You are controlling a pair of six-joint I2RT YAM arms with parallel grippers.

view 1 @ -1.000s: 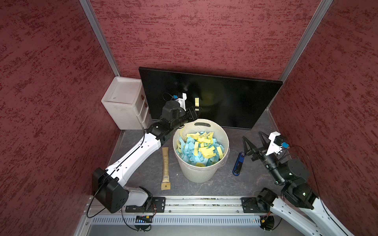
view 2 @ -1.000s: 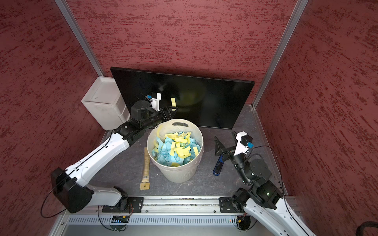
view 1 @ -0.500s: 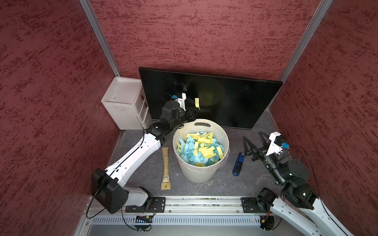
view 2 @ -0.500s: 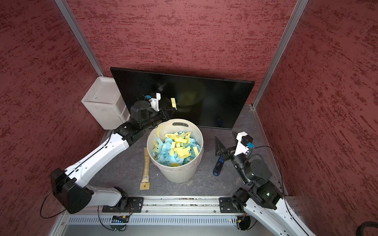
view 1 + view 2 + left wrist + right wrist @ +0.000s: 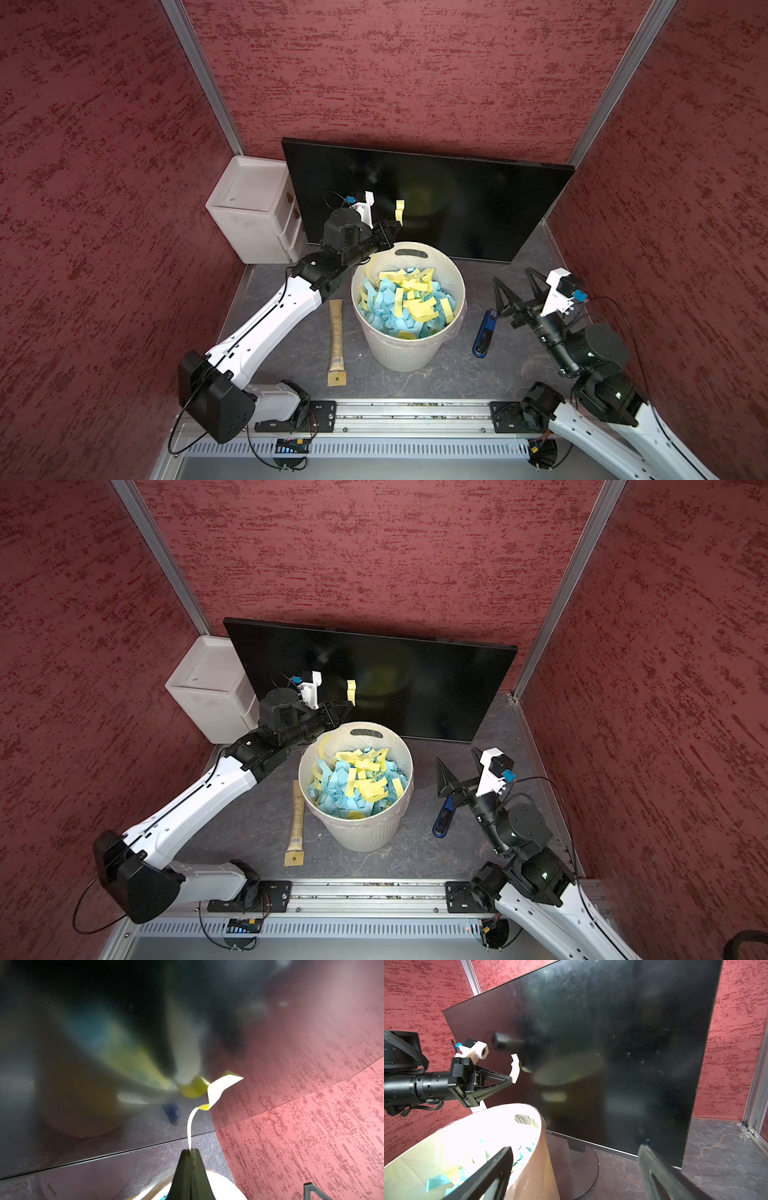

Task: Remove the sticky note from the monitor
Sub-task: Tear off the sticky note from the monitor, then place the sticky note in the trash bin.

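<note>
Where monitor (image 5: 478,208) stands, gray tabletop (image 5: 519,370) meets red walls (image 5: 415,75).

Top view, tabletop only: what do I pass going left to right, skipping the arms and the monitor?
white drawer box → tan tube → bin full of paper scraps → blue object

glossy black monitor (image 5: 457,199); thin yellow paper sticky note (image 5: 399,210)

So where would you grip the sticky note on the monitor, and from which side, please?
By its free lower edge, coming from the front: the sticky note curls off the monitor there, leaving room for both fingers. The left gripper is shut on exactly that edge.
</note>
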